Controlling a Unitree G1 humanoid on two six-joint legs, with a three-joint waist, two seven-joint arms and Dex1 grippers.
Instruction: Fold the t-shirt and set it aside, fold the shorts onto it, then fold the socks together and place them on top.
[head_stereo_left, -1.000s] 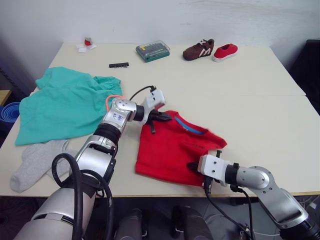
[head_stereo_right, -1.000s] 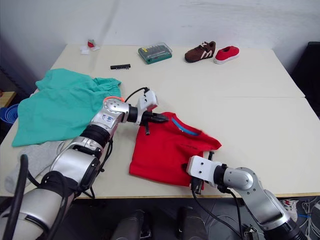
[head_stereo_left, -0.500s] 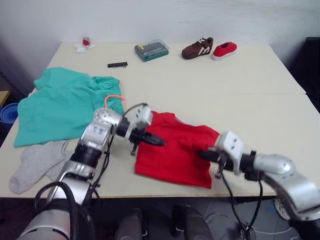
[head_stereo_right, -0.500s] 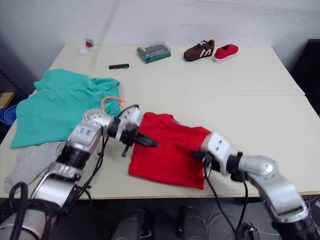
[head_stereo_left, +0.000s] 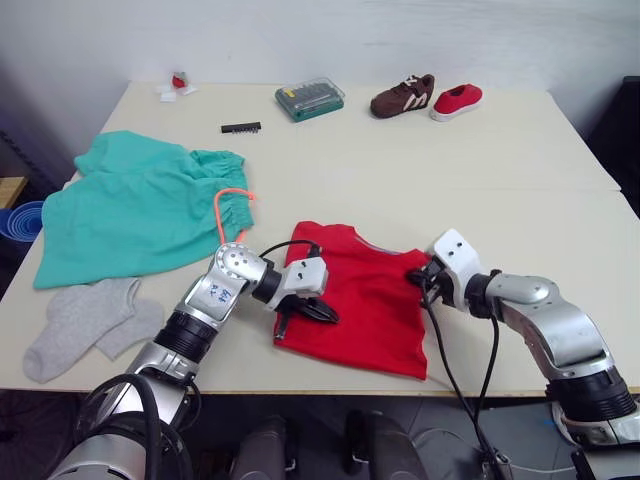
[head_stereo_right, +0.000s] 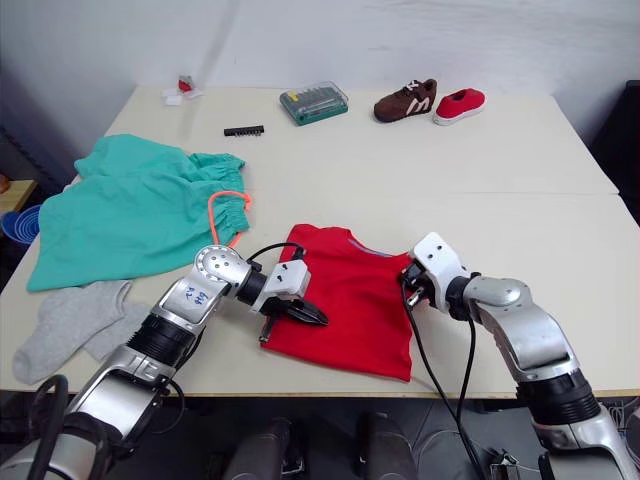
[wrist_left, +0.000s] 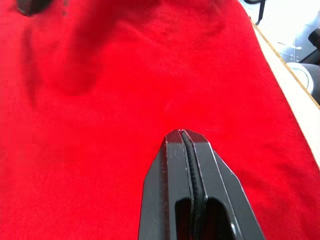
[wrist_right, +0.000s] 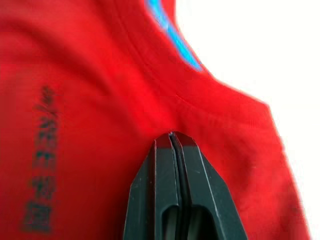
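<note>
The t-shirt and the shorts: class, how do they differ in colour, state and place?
The t-shirt is red, the shorts teal-green with an orange drawstring. The t-shirt lies not yet fully folded near the front edge; the shorts lie spread out, far left. Both hands rest on the t-shirt, none on the shorts. Both lie on the table.

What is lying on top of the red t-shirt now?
On the t-shirt rest the left gripper near its left edge and the right gripper at its right edge, both shut. No other clothing lies on it. What is under the cloth is hidden.
</note>
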